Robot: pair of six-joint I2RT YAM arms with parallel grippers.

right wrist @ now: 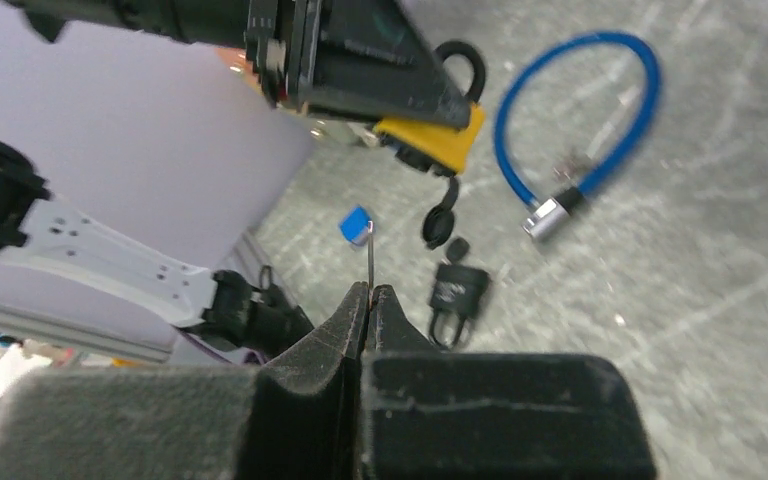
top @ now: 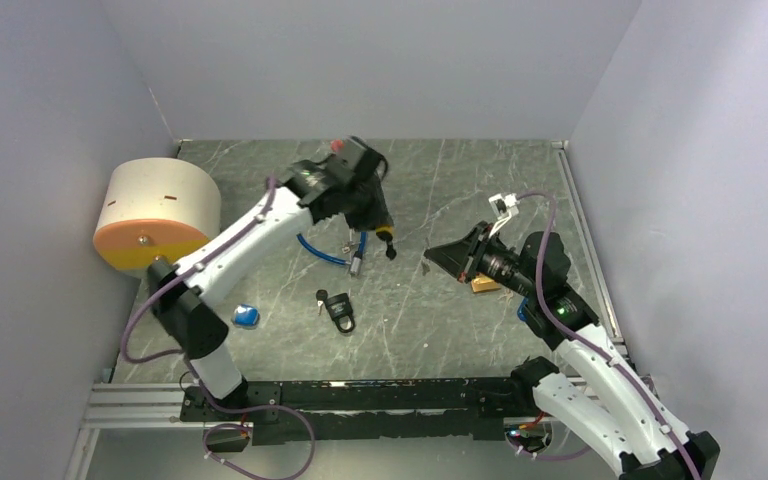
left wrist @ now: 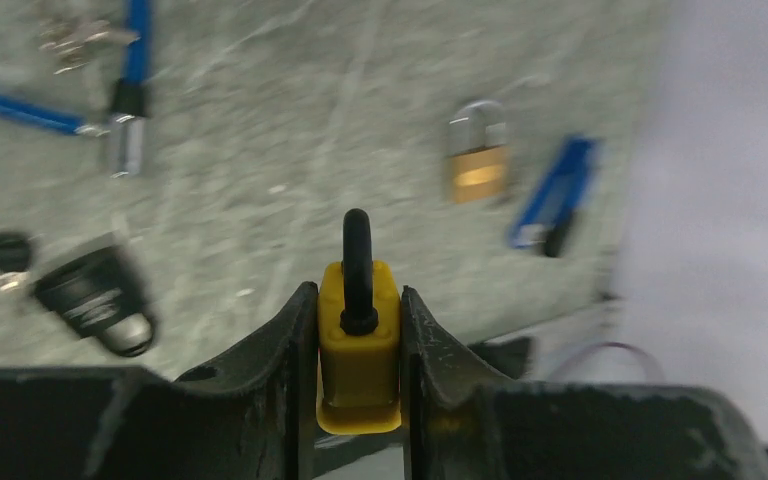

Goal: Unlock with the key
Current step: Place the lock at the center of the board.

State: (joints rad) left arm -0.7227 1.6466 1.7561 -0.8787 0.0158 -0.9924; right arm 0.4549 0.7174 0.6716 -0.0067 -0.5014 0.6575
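Mid-table, off the surface: yellow padlock (left wrist: 359,350), clamped by its body between the left gripper (left wrist: 359,305) fingers. Black shackle sticks out past the tips. Jaws narrow, just padlock width.

Key (right wrist: 370,258) is in the right gripper (right wrist: 368,296), fingers pinched tight on it, thin blade poking straight out from the tips. Blade points toward the padlock, not touching; clear gap between them in the right wrist view.

Top view: the right gripper points left across the middle of the table (top: 440,340), left one further back, pointing down and to the front.

On the table below the padlock: blue cable lock (top: 322,250), looped. Nearer the bases, black padlock (top: 340,310) lying flat, small dark key (top: 320,297) just beside it. Blue block (top: 246,316) left of that. Brass padlock (left wrist: 478,160) lies on the right side, partly hidden by the right gripper in the top view. Cream drum (top: 157,205) with an orange face at the far left edge.
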